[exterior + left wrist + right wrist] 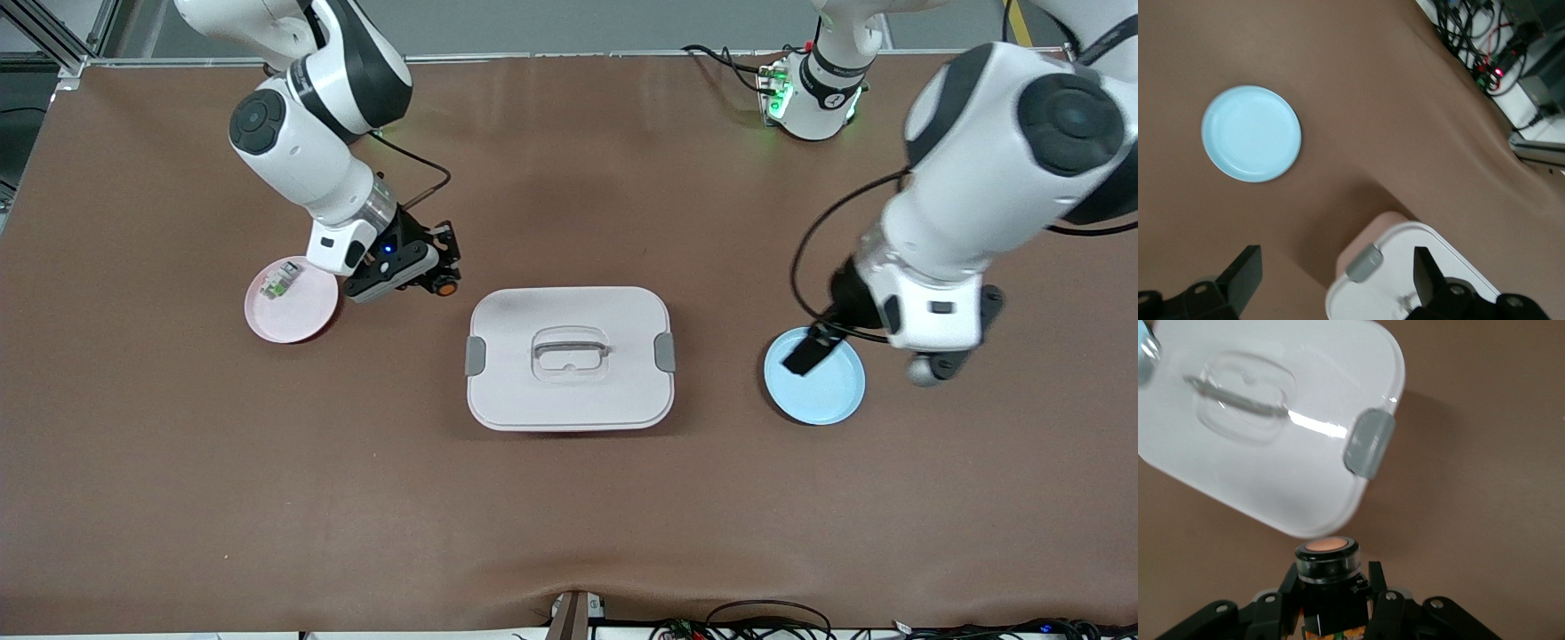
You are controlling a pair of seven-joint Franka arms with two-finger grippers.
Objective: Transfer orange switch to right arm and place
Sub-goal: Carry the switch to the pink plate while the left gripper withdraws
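Right pincer [1331,600] pinches the orange switch [1330,568] beside the box's [569,356] edge; left pincer [1338,280] spread.

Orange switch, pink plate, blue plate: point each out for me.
Orange switch [1327,547]: right wrist view, on its round orange face.
Pink plate [302,313]: front view, on its bare floor.
Blue plate [1251,133]: left wrist view, on its centre.
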